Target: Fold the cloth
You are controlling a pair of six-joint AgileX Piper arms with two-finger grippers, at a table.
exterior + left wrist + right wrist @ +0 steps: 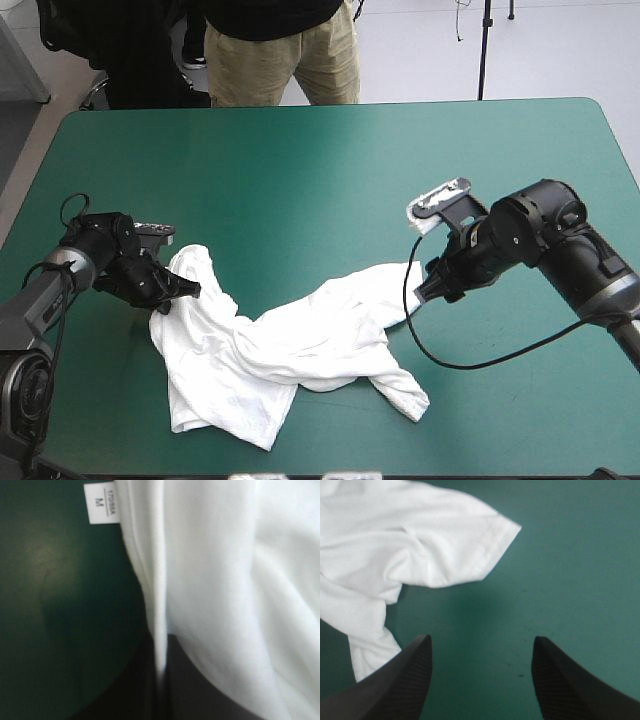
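R tool: T-shirt just ahead

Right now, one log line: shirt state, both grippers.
T-shirt: crumpled on teal-green cover | left gripper: shut on T-shirt edge near size label | right gripper: open, empty, beside sleeve | fold: not started

The T-shirt hides most of the left claw.

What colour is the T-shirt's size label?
Label: white, dark print; best in left wrist view.
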